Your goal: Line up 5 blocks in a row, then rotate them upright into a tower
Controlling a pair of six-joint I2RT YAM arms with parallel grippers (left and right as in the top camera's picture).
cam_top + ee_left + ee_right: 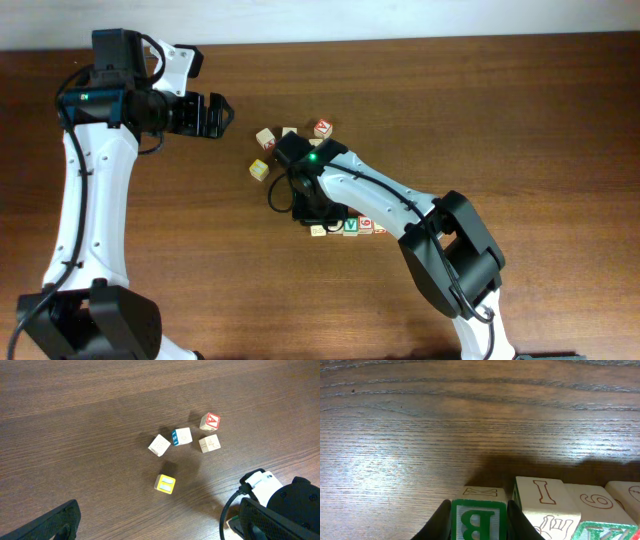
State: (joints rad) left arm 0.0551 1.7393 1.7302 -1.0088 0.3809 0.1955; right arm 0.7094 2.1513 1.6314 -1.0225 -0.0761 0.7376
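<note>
Tabletop (470, 420), green B block (478, 522) upright

White arm links (85, 190) with black joints (150, 108) and cables (76, 250), a green light (313, 157), black fingers (440, 521).

I-blk (540, 501) just by B-blk (478, 522); other side free.

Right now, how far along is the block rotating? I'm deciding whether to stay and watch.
Done: cannot tell; no face shows whether a block has been turned. In hand: the right pincer is shut on the green B block. Left: likely its neighbours, the red digit block and green V block. The left pincer hangs open, away from them.
</note>
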